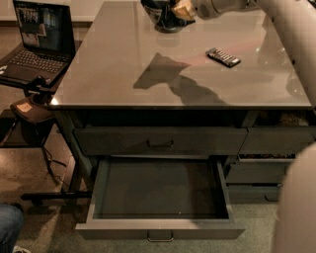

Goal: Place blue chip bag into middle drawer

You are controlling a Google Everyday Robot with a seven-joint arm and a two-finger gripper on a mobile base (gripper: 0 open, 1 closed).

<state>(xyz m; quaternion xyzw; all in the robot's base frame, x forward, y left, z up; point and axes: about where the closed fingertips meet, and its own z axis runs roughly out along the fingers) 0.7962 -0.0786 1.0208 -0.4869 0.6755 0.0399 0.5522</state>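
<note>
The blue chip bag (pixel 159 16) shows as a dark crinkly shape at the far edge of the grey tabletop (pixel 123 74). My gripper (pixel 174 11) is right at the bag, holding it from the right side. My arm reaches in from the upper right. The middle drawer (pixel 158 190) is pulled out below the table's front edge. Its dark tray holds nothing and its small metal handle (pixel 160 237) faces me. The gripper is far behind and above the drawer.
A flat black remote (pixel 223 57) lies on the table's right half. A closed drawer (pixel 160 141) sits above the open one, with narrower drawers (pixel 276 141) to the right. A laptop (pixel 39 37) stands on a side stand at left. A person's knee (pixel 9 227) shows at bottom left.
</note>
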